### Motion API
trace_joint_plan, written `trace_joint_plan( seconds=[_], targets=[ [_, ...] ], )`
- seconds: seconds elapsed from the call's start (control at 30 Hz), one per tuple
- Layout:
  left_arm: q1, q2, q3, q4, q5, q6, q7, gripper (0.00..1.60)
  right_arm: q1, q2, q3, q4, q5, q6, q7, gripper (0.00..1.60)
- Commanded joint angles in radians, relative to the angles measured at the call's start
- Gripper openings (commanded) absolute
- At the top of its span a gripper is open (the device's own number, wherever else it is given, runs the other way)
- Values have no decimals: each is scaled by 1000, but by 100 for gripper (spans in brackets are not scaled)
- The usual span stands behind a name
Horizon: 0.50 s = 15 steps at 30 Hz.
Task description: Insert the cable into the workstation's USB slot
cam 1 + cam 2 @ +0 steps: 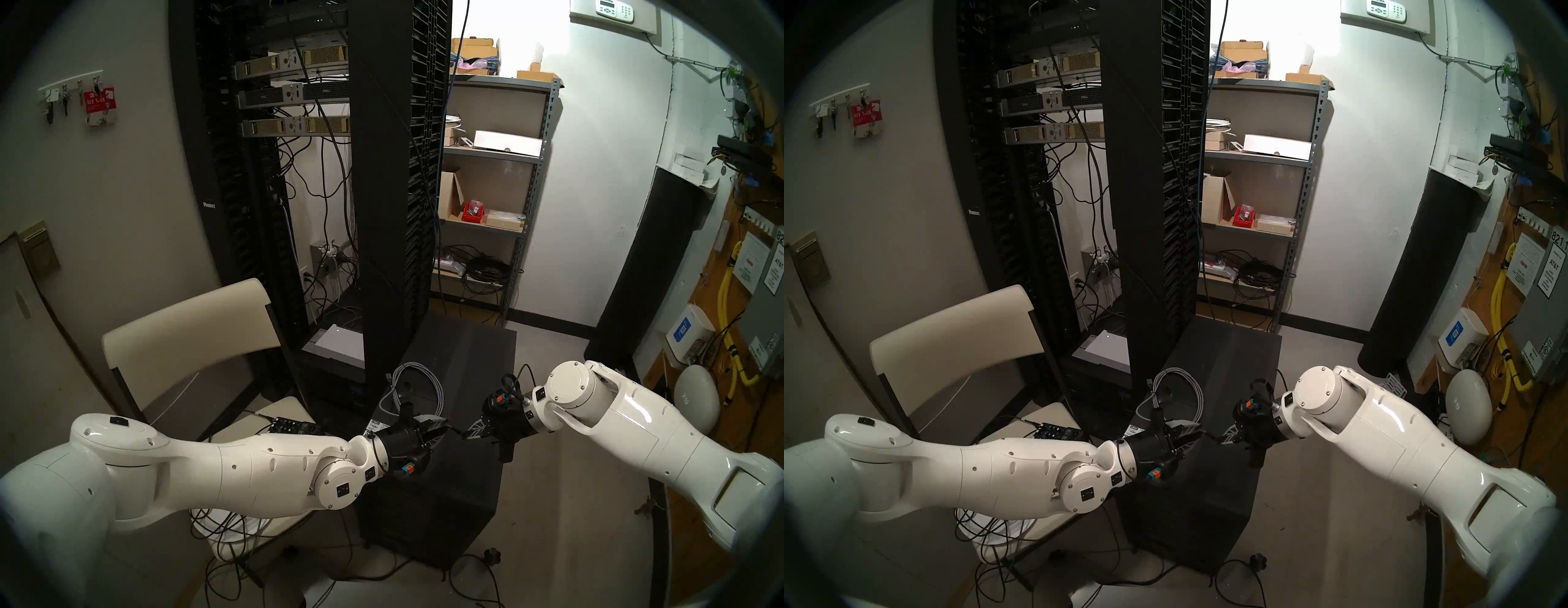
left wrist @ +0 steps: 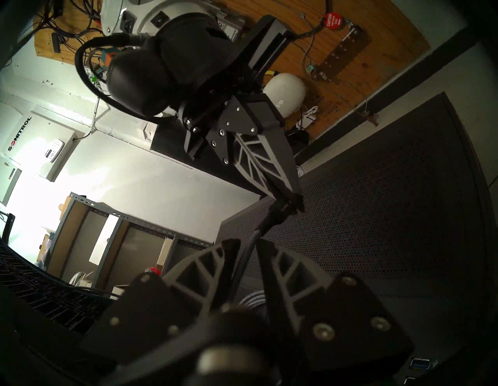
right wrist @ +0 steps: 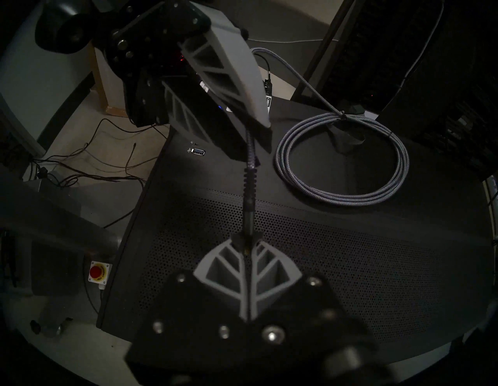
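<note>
Two grippers meet mid-frame. The right gripper (image 3: pixel 246 244) pinches the cable (image 3: pixel 250 175) plug, pointing up-frame; the left gripper (image 3: pixel 258 126), half-closed, surrounds its cord. USB slot (image 3: pixel 198 151) sits just left.

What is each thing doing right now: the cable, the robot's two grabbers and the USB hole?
cable, mostly coiled on the workstation, one end lifted.
right gripper, shut on the cable's plug end.
left gripper, fingers around the cable, grip unclear.
USB slot, empty.

Cable (image 3: pixel 342 159) coiled on workstation (image 3: pixel 323 242) top; server rack (image 1: pixel 314 170) behind; chair (image 1: pixel 191 339) left.
</note>
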Motion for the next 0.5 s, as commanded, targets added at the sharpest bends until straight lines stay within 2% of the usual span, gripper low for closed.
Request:
trace_joint_plan(
  seconds=[0.0, 0.07, 0.1, 0.17, 0.23, 0.3, 0.33, 0.47],
  targets=[
    [-3, -24, -14, 24, -10, -8, 6, 58, 8, -6, 9, -23, -3, -7, -11, 0],
    [-2, -24, -13, 26, -10, -9, 6, 55, 6, -5, 10, -25, -4, -8, -13, 0],
    [0, -26, -12, 33, -9, -11, 9, 46, 8, -1, 14, -36, -6, 0, -11, 0],
    [0, -27, -11, 36, -8, -12, 10, 46, 7, 1, 15, -42, -9, 2, -16, 0],
    [1, -26, -9, 39, -5, -16, 14, 15, 5, 7, 21, -52, -10, 8, -22, 0],
    [2, -23, -8, 38, -5, -18, 16, 10, 4, 9, 23, -55, -10, 9, -25, 0],
    [3, -19, -6, 39, -4, -24, 18, 0, 1, 14, 27, -59, -10, 9, -32, 0],
    [8, -20, -3, 56, 1, -46, 29, 0, -4, 20, 31, -65, -9, 10, -40, 0]
  ],
)
